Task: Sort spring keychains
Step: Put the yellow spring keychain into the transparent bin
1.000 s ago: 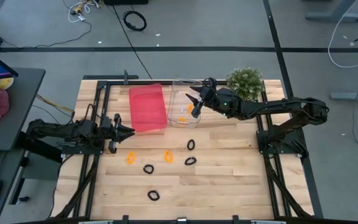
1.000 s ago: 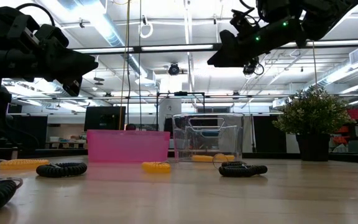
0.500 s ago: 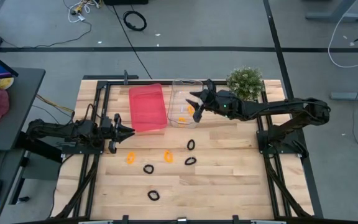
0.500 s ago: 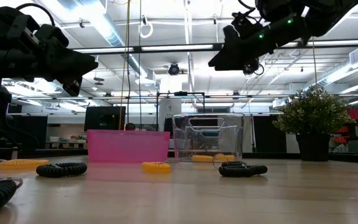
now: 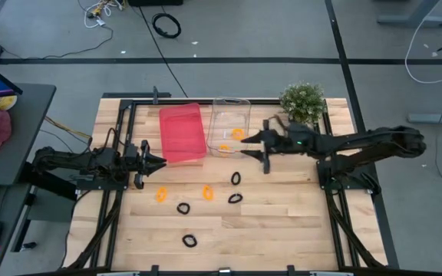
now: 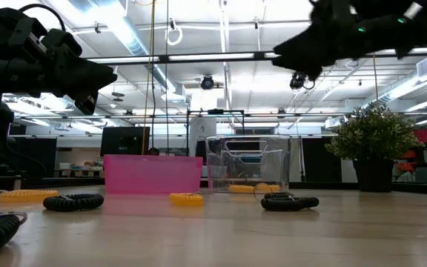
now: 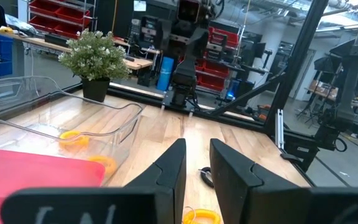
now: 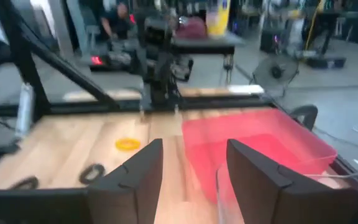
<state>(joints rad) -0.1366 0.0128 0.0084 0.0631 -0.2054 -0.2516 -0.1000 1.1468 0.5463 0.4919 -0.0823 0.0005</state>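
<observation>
The high view looks straight down on the whole table [image 5: 282,222]. The low view sits at tabletop height, facing the pink bin [image 6: 153,173] and clear bin [image 6: 247,162], which both wrist views also catch from opposite sides, close above the wood.

Two dark, jointed arms with black, wedge-shaped fingers [image 8: 135,180].

My arms are dark. The keychains [image 5: 208,192] are orange and black, one bin [image 5: 183,133] pink, the other bin [image 5: 229,115] clear, the table [image 5: 282,215] pale wood.
</observation>
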